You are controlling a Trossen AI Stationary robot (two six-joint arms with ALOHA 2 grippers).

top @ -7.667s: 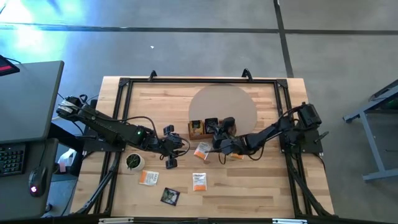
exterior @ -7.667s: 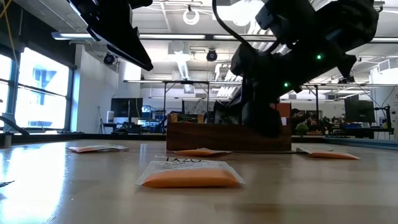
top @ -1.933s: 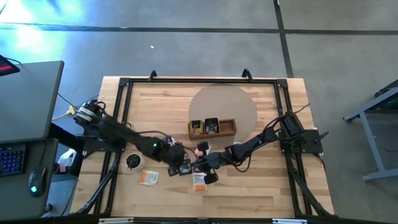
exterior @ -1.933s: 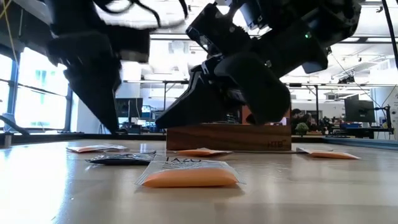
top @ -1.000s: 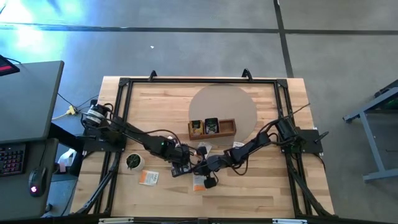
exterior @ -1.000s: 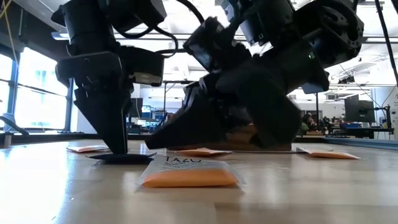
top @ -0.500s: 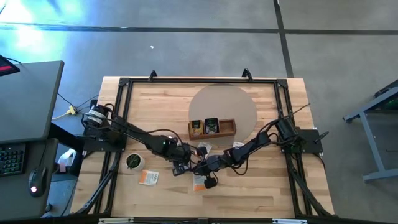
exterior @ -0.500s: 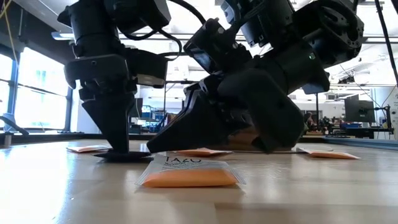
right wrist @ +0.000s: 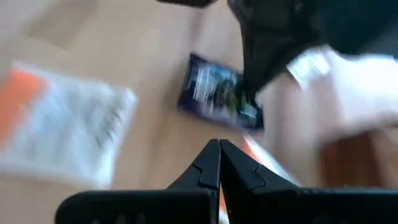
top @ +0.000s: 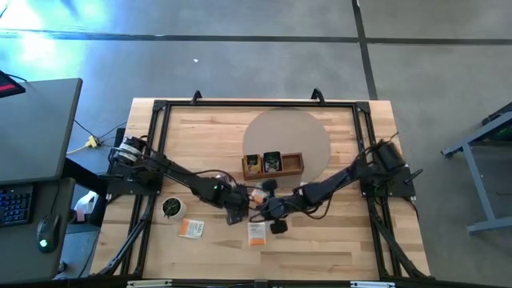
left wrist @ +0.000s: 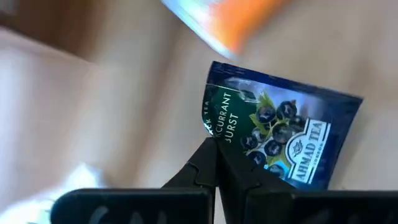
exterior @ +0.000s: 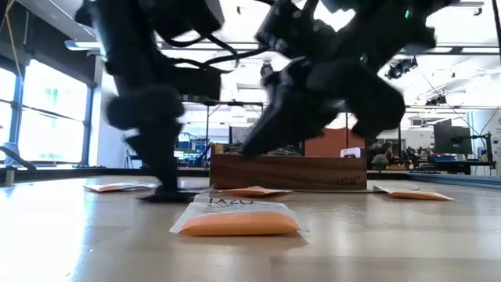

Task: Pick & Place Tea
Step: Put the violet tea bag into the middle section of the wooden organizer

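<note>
The wooden tray (top: 273, 166) sits near the middle of the table (top: 200, 128), on the edge of a round mat (top: 288, 132). Just in front of it both arms meet: the left gripper (top: 238, 214) beside the right gripper (top: 276, 226), with a tea packet (top: 258, 194) between them and the tray. Another packet (top: 256, 233) lies just in front of the grippers, a third (top: 190, 229) farther left. A potted plant stands behind that one, near the table's left side.

Two dark fingers (left wrist: 205, 163) pressed together pinch the edge of a dark blue blackcurrant tea packet (left wrist: 286, 134) on a light wooden surface (left wrist: 112, 118); a blurred orange-and-white packet (left wrist: 233, 18) lies just beyond.
</note>
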